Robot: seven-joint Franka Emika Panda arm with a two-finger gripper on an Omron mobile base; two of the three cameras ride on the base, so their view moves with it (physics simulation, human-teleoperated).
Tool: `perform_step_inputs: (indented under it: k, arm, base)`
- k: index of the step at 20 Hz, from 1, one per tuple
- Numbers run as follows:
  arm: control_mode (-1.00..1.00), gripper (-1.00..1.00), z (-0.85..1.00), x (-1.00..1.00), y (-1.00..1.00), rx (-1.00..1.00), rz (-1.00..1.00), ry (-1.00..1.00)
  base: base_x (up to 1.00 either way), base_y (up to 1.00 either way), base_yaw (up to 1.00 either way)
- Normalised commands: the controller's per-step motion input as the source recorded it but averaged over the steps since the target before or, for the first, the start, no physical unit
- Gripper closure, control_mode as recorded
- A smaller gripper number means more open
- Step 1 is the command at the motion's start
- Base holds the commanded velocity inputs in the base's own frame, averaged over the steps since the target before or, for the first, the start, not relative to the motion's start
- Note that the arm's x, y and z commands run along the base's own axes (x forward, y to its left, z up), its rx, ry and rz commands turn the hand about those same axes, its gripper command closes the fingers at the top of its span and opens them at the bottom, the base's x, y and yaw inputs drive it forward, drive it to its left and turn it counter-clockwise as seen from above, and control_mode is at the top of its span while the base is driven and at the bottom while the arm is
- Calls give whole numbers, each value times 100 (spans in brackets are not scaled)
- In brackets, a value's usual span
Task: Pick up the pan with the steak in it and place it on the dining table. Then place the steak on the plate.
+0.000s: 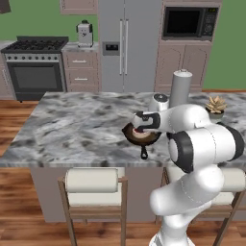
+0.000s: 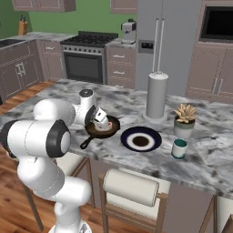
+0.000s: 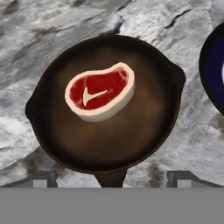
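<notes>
Skillet sitting on the marbled island worktop, just beside the dark blue plate. Raw steak lying flat inside it, off-centre. Gripper hovering above the pan, fingers spread wide, holding nothing. Judging the steak pick is in hand: centre over the slab, descend straddling its narrow width, avoiding the rim, closing gently.

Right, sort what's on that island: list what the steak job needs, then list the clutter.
Needed: pan, steak lying in it, plate, dining table, open gripper above the pan.

Clutter: paper towel roll, potted succulent, teal cup, stools.
</notes>
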Motion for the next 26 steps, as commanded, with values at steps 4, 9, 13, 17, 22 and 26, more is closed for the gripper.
perform_step_inputs:
  k: [4,9,13,17,22,26]
  arm:
    - [-100,-100,0,31,-13,0,-8,0]
    - [-100,-100,0,36,-5,0,-15,0]
    - [-100,-100,0,17,-4,0,-18,0]
    - [-100,-100,0,7,-6,0,-18,0]
    - [-100,-100,-1,-9,-18,0,-15,0]
    - [-100,-100,0,0,-1,0,-1,0]
  base:
    - [0,0,0]
    - [0,0,0]
    - [0,0,0]
    - [0,0,0]
    - [0,0,0]
    - [0,0,0]
